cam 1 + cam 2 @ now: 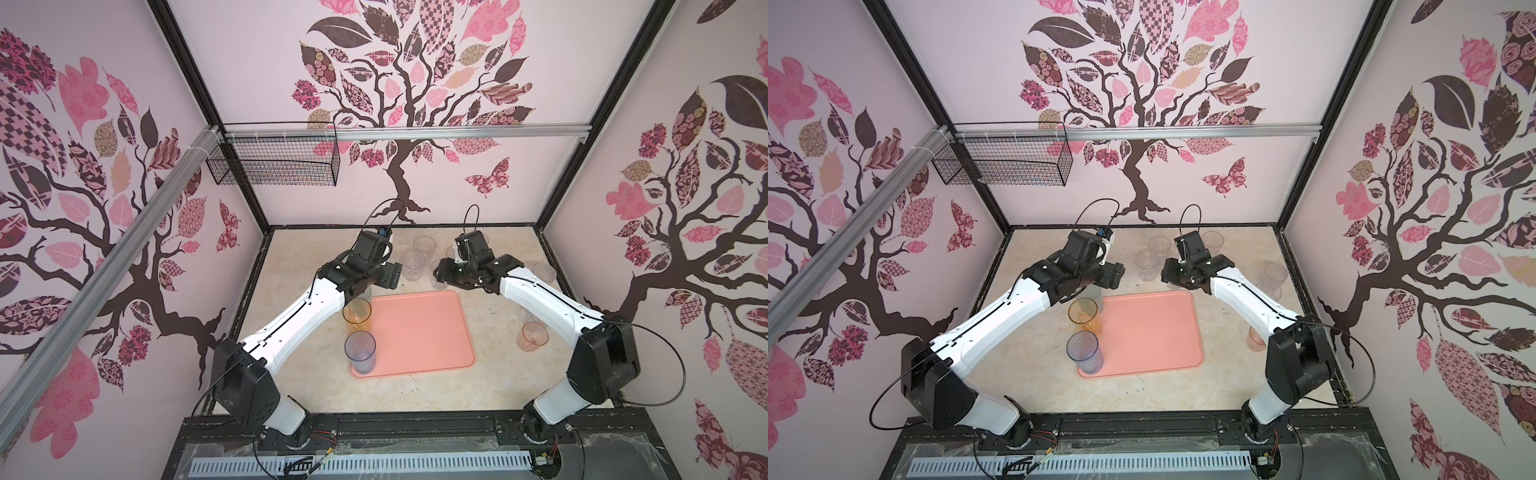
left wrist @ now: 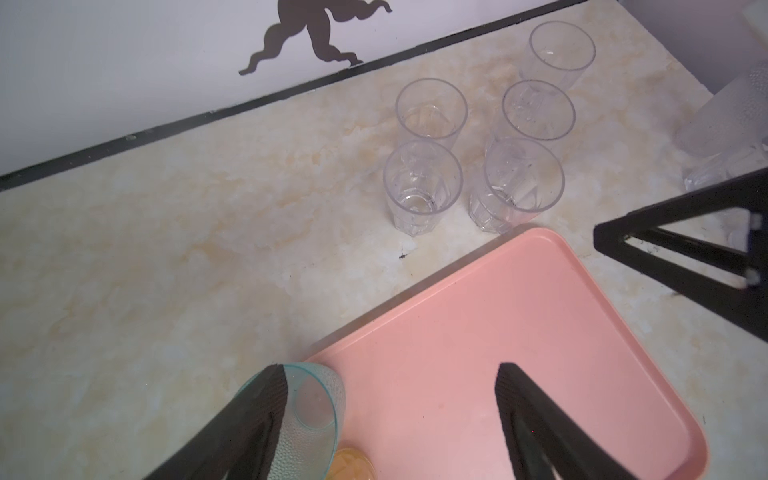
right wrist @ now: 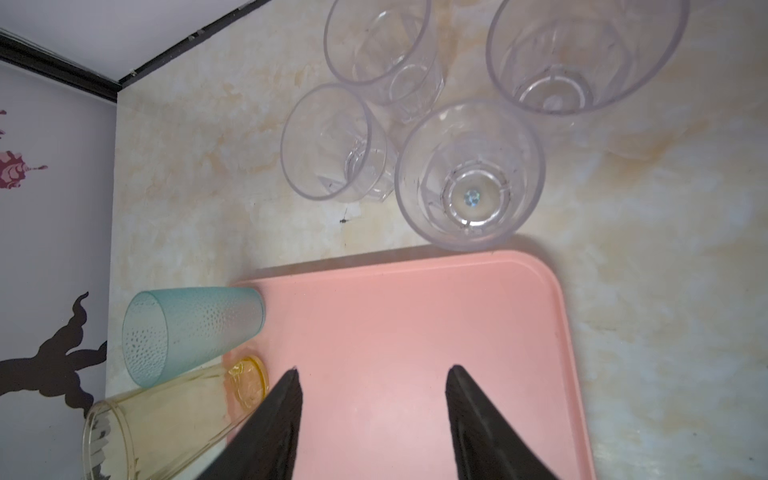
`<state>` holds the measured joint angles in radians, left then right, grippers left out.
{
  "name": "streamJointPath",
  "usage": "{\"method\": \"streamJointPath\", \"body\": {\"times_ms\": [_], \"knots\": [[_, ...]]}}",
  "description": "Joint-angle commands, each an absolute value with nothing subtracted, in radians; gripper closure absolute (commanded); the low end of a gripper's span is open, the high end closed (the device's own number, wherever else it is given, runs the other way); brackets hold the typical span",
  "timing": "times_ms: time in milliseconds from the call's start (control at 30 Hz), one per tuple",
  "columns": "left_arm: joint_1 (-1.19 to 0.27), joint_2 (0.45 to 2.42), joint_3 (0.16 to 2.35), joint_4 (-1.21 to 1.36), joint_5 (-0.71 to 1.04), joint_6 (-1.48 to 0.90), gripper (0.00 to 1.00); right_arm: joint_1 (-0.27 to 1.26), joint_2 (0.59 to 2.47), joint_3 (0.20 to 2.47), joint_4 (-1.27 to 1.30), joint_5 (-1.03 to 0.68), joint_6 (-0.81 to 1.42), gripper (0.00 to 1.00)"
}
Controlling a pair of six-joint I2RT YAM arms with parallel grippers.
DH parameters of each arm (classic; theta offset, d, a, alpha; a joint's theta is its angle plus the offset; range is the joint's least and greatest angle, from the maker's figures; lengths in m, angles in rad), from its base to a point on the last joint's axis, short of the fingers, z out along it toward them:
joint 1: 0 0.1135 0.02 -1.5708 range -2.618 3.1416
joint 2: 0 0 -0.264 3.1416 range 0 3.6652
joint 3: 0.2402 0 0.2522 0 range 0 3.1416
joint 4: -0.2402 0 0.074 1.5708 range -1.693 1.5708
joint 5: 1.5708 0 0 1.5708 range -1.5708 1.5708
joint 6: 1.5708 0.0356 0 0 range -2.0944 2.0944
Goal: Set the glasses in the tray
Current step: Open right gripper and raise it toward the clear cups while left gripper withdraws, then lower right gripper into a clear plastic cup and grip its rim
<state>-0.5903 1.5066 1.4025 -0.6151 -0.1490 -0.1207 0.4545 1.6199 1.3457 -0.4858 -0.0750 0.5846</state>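
At centre of marbled table (image 1: 316, 395): flat salmon-pink plastic tray (image 1: 419, 332) is lying.
Tray's left edge: tall dimpled teal tumbler (image 3: 195, 328), transparent amber tumbler (image 1: 357, 318) and transparent blue tumbler (image 1: 360, 351) are standing.
Behind tray: short clear tumblers (image 2: 422, 187) are standing on table.
Left gripper (image 2: 390, 370): jaws are gaping, holding nothing.
Right gripper (image 3: 374, 370): jaws are gaping over tray, holding nothing.

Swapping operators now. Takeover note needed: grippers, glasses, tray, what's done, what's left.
Left gripper: open, empty, at the tray's far-left corner, one finger right by the teal glass.
Right gripper: open, empty, above the tray.
Done: teal glass, amber glass and blue glass stand along the tray's left edge.
Left: five clear glasses on the table past the far edge, more clear ones to their right, partly hidden by the right arm, and a pinkish-orange glass right of the tray.
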Motion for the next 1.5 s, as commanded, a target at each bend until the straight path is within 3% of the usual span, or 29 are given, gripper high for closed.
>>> {"method": "streamJointPath", "body": {"times_ms": [0, 100, 333, 600, 1000, 1467], "knots": [[-0.528, 1.483, 1.441, -0.619, -0.184, -0.094, 0.18, 0.452, 1.7, 1.436, -0.54, 0.0, 0.539, 0.41], [-0.434, 1.46, 1.413, -0.61, -0.162, -0.128, 0.18, 0.427, 1.75, 1.485, -0.587, 0.068, 0.529, 0.42], [-0.306, 1.427, 1.358, -0.57, -0.173, -0.151, 0.18, 0.325, 1.762, 1.421, -0.484, 0.003, 0.537, 0.45], [-0.296, 1.438, 1.32, -0.539, -0.126, -0.185, 0.18, 0.321, 1.83, 1.461, -0.526, 0.031, 0.505, 0.45], [-0.299, 1.453, 1.309, -0.515, -0.009, -0.233, 0.19, 0.321, 1.912, 1.495, -0.523, 0.013, 0.491, 0.55], [-0.35, 1.416, 1.231, -0.476, -0.096, -0.166, 0.19, 0.321, 1.962, 1.546, -0.562, 0.008, 0.489, 0.84]]}}
